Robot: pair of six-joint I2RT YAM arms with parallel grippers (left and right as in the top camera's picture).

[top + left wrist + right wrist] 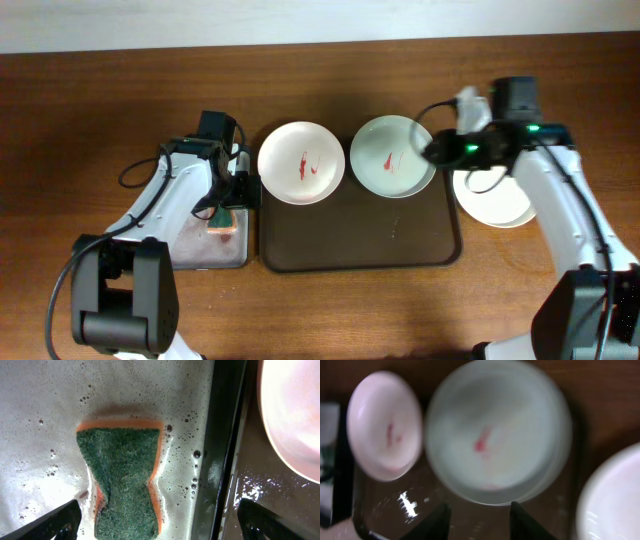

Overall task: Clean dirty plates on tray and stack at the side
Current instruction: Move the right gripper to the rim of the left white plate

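Hovering over the mint plate (pixel 495 430), the right end effector (pixel 480 506) stands part-open, empty.

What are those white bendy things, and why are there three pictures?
They are two robot arms at a table. One picture looks down from above; the other two come from cameras on the wrists. The brown tray carries a white plate and a mint plate, both smeared red. A third plate sits on the table beside it. The left end effector hangs open over a sponge in a grey tray. The right end effector is open above the mint plate. Neither holds anything.
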